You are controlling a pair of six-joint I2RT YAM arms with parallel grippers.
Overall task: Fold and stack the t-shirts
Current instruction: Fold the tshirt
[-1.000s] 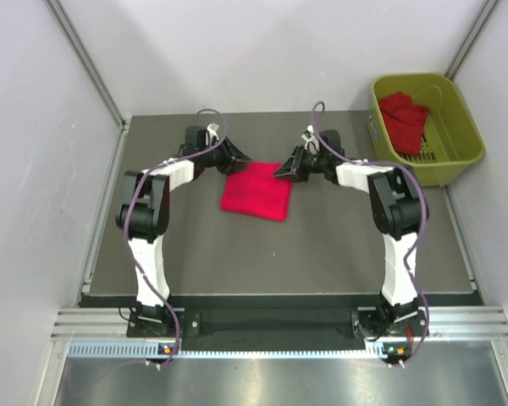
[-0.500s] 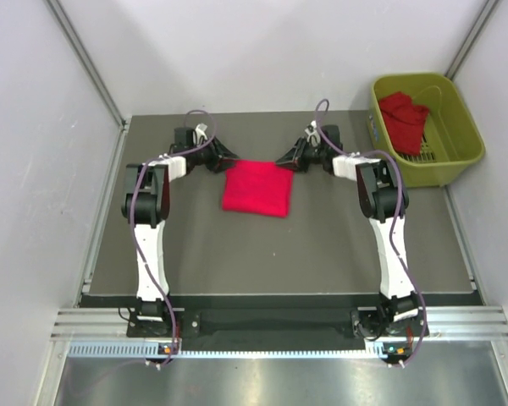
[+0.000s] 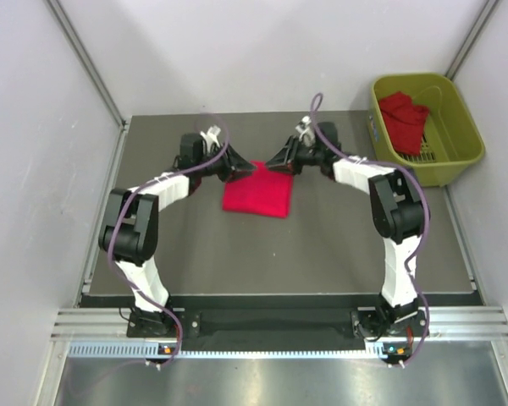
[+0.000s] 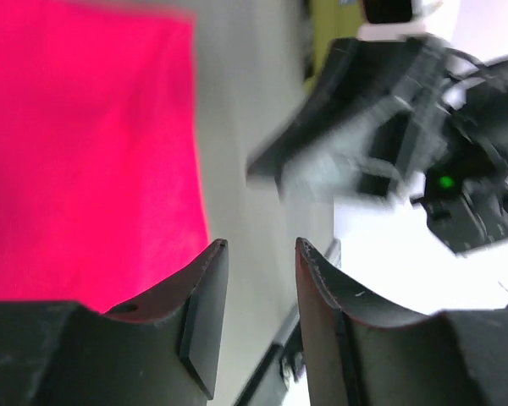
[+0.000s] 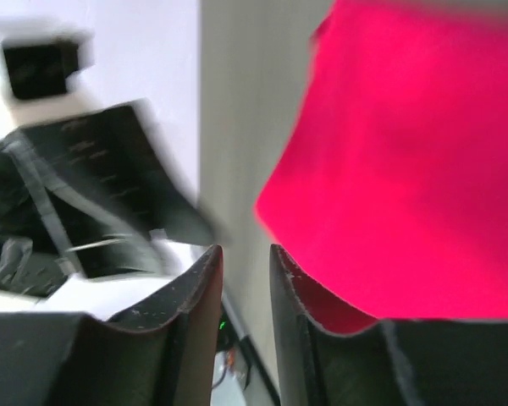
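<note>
Fold looks done imo: shirt (image 3: 256, 194) lies toward the desk (image 3: 195, 245) far edge, left claw (image 4: 261, 247) and right claw (image 5: 245, 249) part-open and empty close together above the middle of its far edge, so next up is probably straightening this shirt some more.

The dark grey worktop (image 3: 322, 245) carries a red t-shirt (image 3: 257, 192) (folded into a rough rectangle) lying flat around its far middle, and a yellow-green basket (image 3: 459, 162) standing well apart at its far right corner.

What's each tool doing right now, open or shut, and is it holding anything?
left tool: open, nothing between its fingers, next to the folded red t-shirt.
right tool: open, holding nothing.
</note>
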